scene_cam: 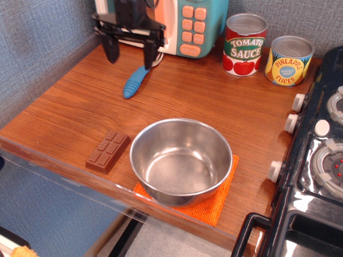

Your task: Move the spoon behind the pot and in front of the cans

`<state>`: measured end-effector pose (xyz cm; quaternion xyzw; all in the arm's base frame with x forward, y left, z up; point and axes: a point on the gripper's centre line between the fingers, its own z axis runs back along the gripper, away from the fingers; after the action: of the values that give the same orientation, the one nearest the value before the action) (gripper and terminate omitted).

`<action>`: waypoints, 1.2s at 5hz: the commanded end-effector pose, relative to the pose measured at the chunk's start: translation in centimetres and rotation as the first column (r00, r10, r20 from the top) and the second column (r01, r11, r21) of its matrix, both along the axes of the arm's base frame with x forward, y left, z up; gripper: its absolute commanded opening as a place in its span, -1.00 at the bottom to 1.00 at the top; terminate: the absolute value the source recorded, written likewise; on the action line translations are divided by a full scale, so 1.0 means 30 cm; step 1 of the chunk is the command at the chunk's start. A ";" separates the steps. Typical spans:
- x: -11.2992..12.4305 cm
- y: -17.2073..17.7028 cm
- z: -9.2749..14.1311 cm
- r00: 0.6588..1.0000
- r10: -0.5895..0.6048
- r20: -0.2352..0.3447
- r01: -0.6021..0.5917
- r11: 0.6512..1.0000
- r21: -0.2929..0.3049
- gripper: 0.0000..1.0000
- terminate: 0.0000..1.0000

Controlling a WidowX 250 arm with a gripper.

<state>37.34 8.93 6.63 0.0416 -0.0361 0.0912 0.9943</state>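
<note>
The spoon (134, 82) lies on the wooden counter at the back left; its blue ribbed handle points toward the front left and its head is partly hidden behind my gripper. My gripper (131, 55) is open and empty, its two black fingers spread just above and behind the spoon's far end, in front of the toy microwave. The shiny steel pot (181, 159) stands on an orange mat at the front centre. The red and white Tomato Sauce can (244, 45) and the yellow Pineapple Slices can (289, 60) stand at the back right.
A brown chocolate bar (108, 151) lies left of the pot near the front edge. A teal and pink toy microwave (185, 24) stands at the back wall. A black toy stove (316, 160) borders the counter on the right.
</note>
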 end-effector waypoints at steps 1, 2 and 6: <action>0.071 0.043 -0.058 1.000 -0.025 -0.007 0.025 0.998 0.051 1.00 -1.00; 0.093 0.039 -0.088 0.998 -0.057 -0.026 0.059 0.995 0.077 1.00 -1.00; 0.080 0.060 -0.093 0.998 -0.056 -0.002 0.056 0.997 0.059 -1.00 -1.00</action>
<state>39.45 9.89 1.36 0.0654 -0.0093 0.0556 0.9963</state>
